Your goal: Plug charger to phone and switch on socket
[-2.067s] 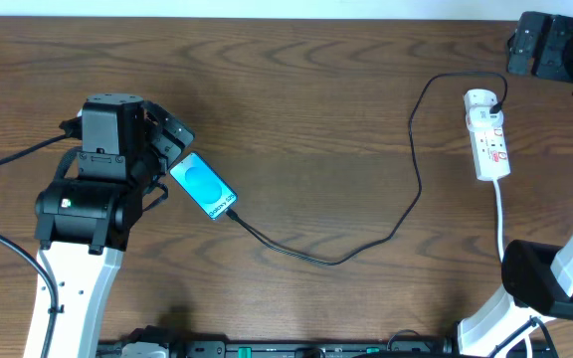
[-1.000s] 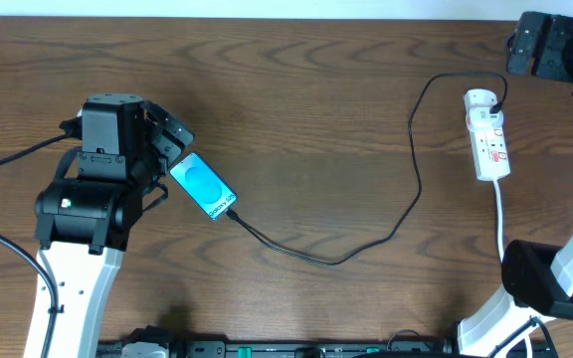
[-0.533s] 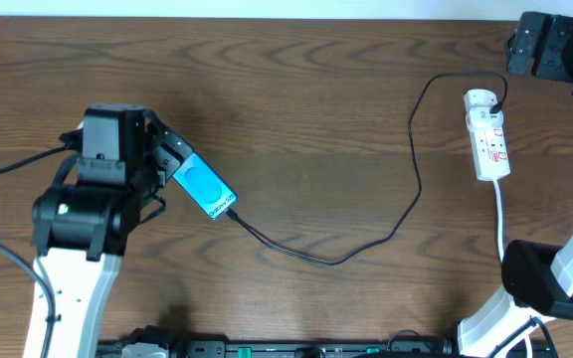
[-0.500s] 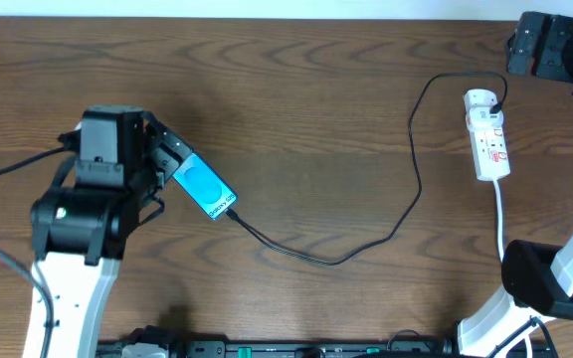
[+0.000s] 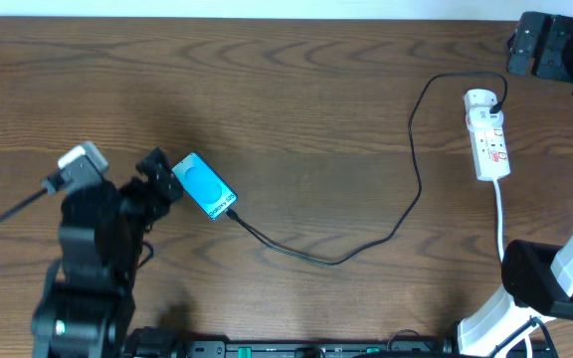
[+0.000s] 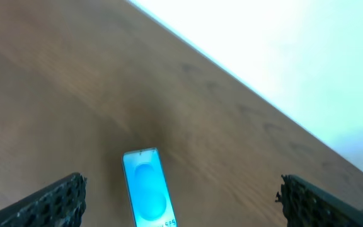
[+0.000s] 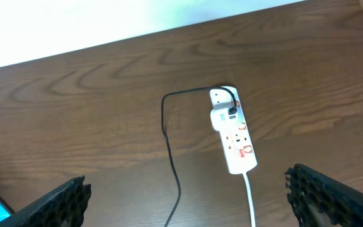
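The phone (image 5: 204,185), with its cyan screen up, lies slanted on the table at the left; it also shows in the left wrist view (image 6: 147,189). The charger, a thin black cable (image 5: 338,260), runs from the phone's lower end across the table up to its adapter in the socket (image 5: 487,134), a white power strip at the right. My left gripper (image 5: 159,174) is open and empty, high above the table at the left; in its wrist view (image 6: 180,186) the phone lies between the spread fingers. My right gripper (image 5: 540,45) is open and empty, high at the far right, short of the socket (image 7: 233,137).
The socket's white cord (image 5: 500,214) runs toward the front edge next to the right arm's base (image 5: 535,280). The far table edge meets a white wall (image 7: 106,25). The left arm's body (image 5: 88,259) stands over the front left of the table.
My left arm has drawn back toward the front left, and its gripper is still high above the table. The phone, cable and right arm have not moved.
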